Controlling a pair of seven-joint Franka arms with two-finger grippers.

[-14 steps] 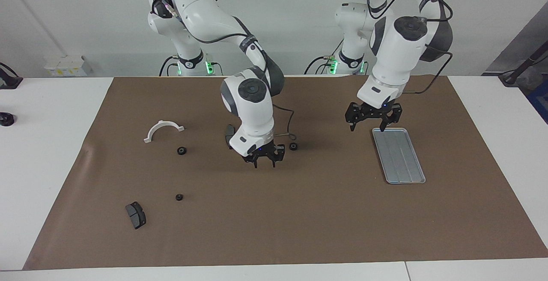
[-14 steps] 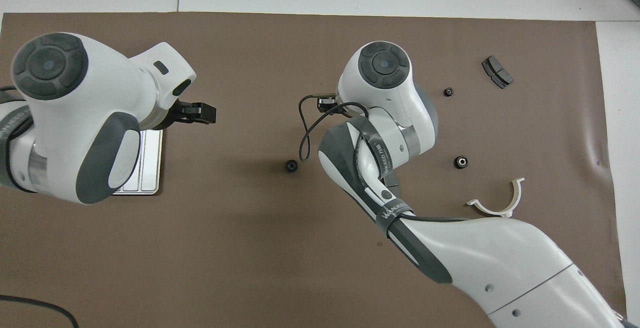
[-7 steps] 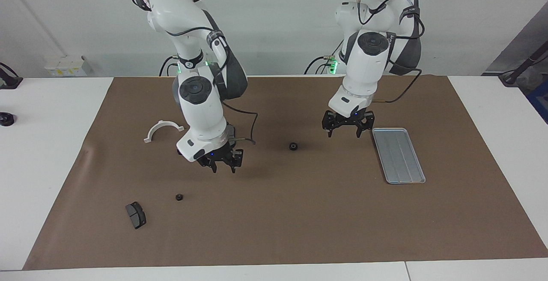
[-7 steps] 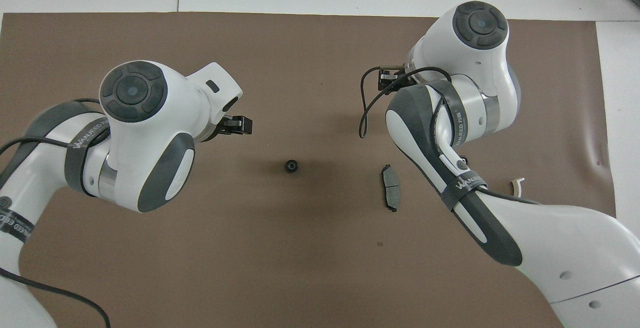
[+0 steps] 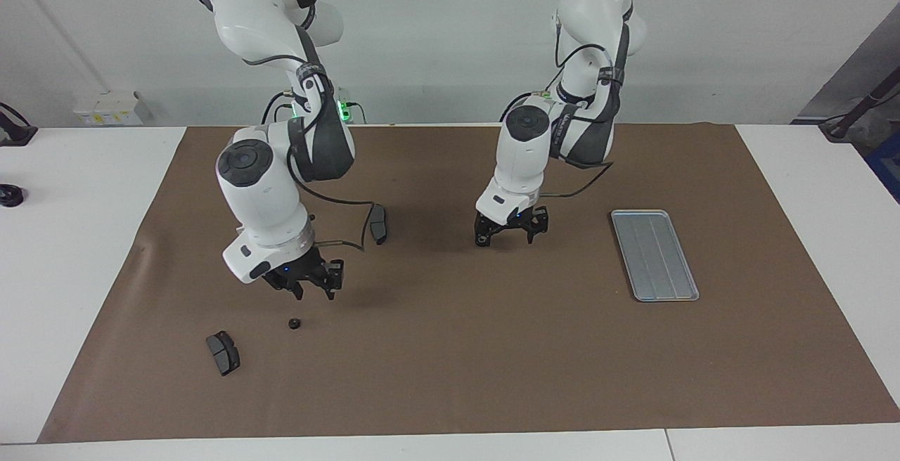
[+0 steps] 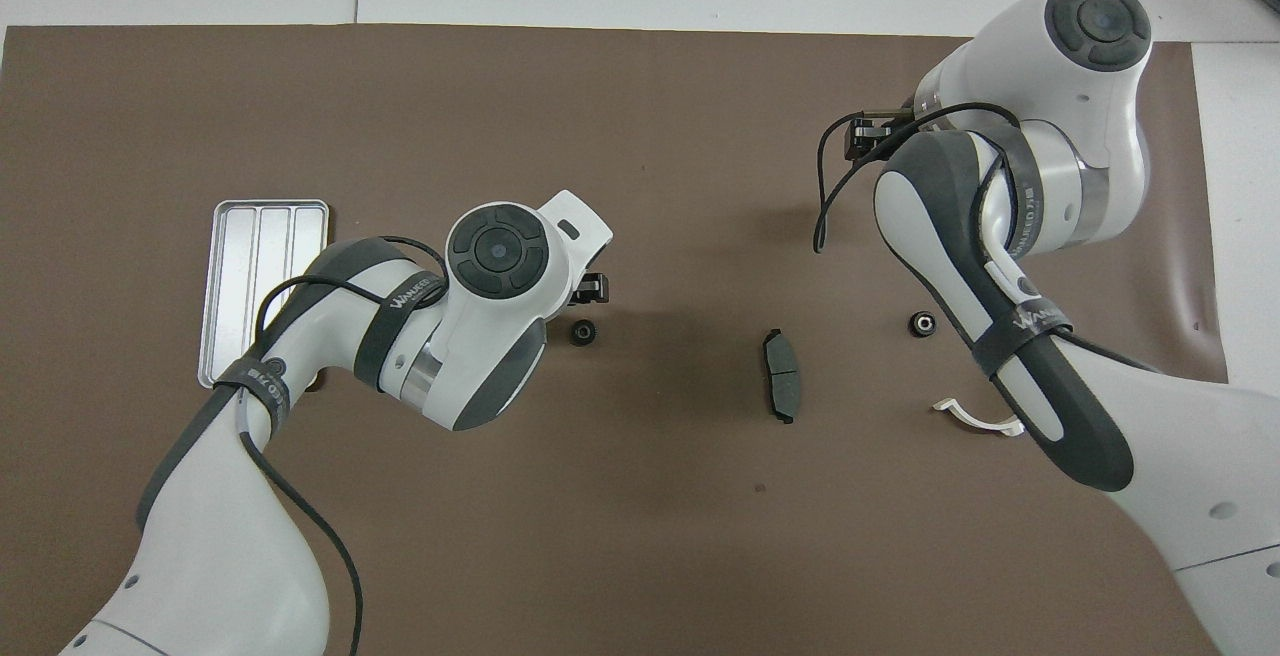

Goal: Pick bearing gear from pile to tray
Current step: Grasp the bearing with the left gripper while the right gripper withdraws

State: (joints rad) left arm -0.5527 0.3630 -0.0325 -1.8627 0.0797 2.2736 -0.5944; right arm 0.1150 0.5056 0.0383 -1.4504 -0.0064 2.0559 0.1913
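Reading "WANJEE" on both arms' bands (image 6: 400, 286)

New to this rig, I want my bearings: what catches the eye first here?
Over the brown mat, the left end effector, open, hangs just above a black gear mid-mat, while the right end effector hovers near another small gear. The silver tray lies toward the left arm's end, no gear in it.
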